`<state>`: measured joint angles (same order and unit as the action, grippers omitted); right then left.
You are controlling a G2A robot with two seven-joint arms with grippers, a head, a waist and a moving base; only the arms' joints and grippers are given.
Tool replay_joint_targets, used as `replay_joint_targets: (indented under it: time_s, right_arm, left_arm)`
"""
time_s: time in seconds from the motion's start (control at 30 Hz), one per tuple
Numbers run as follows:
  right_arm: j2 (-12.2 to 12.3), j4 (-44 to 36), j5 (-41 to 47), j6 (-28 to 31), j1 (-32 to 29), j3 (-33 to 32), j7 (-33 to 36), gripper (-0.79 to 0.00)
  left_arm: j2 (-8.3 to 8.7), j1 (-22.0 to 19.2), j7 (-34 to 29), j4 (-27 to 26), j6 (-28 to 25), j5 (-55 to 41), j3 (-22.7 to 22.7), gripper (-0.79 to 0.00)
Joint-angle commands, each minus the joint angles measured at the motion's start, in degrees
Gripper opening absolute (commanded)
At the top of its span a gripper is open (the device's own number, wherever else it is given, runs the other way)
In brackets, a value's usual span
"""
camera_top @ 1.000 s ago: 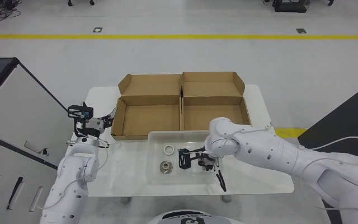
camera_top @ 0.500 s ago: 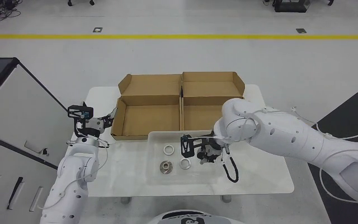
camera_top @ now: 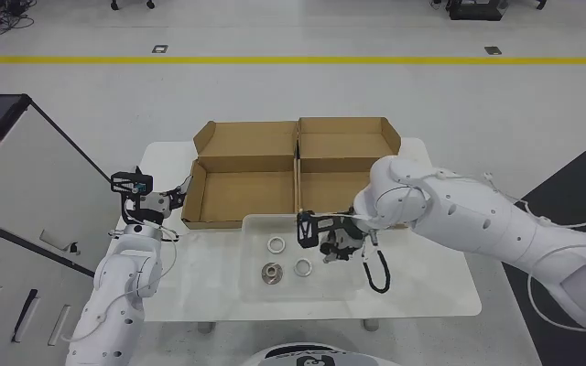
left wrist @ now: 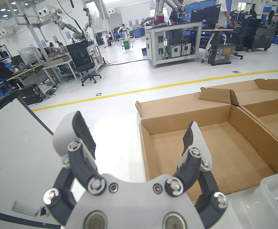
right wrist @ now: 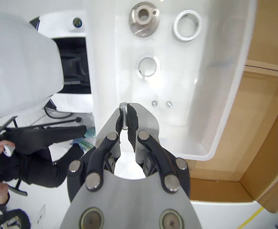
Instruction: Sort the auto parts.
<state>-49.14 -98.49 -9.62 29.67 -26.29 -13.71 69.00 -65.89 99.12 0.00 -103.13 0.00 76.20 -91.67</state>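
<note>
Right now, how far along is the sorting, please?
Done: nothing visible; the left box and right box look empty. In hand: the right hand is shut on a bolt above the bin. Left in it: a flange, a white ring, a second ring, two small fasteners.

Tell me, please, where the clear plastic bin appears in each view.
Top view: the clear plastic bin sits centrally, against the cardboard boxes' near side.
Left wrist view: the bin's corner, beyond the open left tool, beside the cardboard boxes.
Right wrist view: the bin lies below the right tool, which grips a bolt.
Shared landmark: the cardboard boxes along the bin.
</note>
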Motion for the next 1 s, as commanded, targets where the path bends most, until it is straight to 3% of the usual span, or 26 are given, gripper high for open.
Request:
replay_joint_targets:
  time_s: [0.0,0.27,0.47,0.7,0.97]
  right_arm:
    - [1.19,3.53,4.43,0.79,-0.23,-2.43,-1.13,-0.785]
    - [7.08,13.18,27.05,10.32,-6.05,-11.86,-4.71,-0.785]
    - [9.51,12.09,41.8,14.91,-10.18,-15.44,-9.29,-0.785]
    - [9.76,7.04,55.82,18.09,-11.45,-16.49,-12.46,-0.785]
    - [7.8,3.57,68.32,19.57,-10.9,-18.52,-13.93,-0.785]
  left_arm:
    - [0.0,0.0,0.0,0.0,0.0,0.0,0.0,0.0]
    - [0.0,0.0,0.0,0.0,0.0,0.0,0.0,0.0]
    - [0.0,0.0,0.0,0.0,0.0,0.0,0.0,0.0]
    - [0.0,0.0,0.0,0.0,0.0,0.0,0.0,0.0]
    - [0.0,0.0,0.0,0.0,0.0,0.0,0.0,0.0]
